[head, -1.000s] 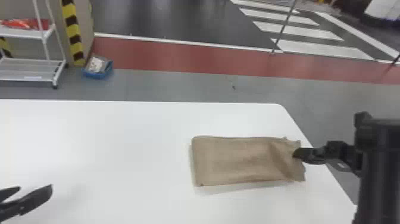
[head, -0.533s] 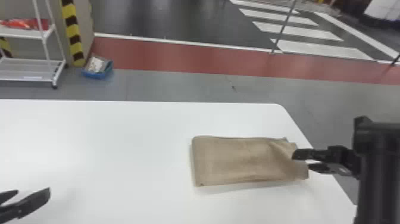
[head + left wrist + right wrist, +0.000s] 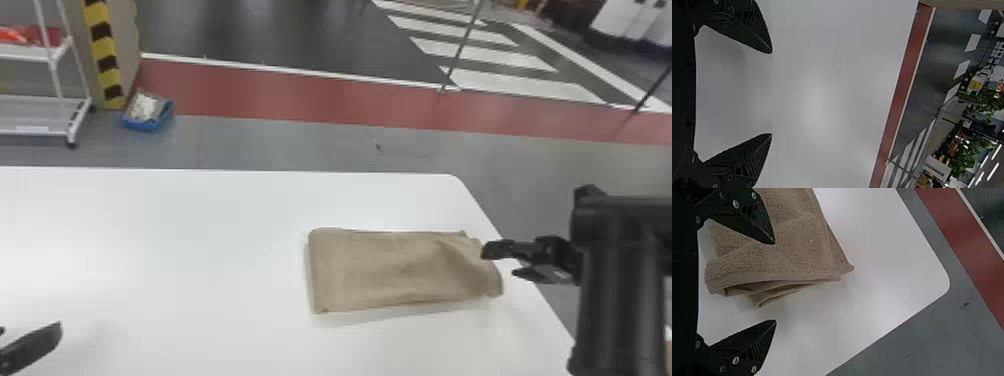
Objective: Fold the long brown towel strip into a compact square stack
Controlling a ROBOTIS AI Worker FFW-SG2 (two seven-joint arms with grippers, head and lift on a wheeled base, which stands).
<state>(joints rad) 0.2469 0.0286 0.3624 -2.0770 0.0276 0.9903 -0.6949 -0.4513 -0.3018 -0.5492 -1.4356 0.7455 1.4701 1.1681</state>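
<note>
We have the brown towel (image 3: 395,272) lying flat on the white table (image 3: 175,240), close to the table's right edge, folded into a rectangle that is longer from left to right than it is deep. Its left end looks straight and square to us, while its right end is creased and a bit crooked. From our right wrist we can see the layers at that end: the borders are stacked unevenly, with small gaps between the folds and a corner jutting out from under the top layer. Our right gripper (image 3: 501,261) is at this uneven end, its fingers (image 3: 748,346) spread well apart. One of them overlaps the towel in the right wrist view, but we cannot tell whether it touches the cloth. Our left gripper (image 3: 32,329) is over at the left, on the near side of the table and well apart from the towel, and its fingers are spread wide too, with white tabletop between them in the left wrist view. On the floor beyond the table we see a blue bin (image 3: 145,124) beside a post with yellow and black stripes (image 3: 105,62), and a white cart (image 3: 75,117) stands to the left of them.
</note>
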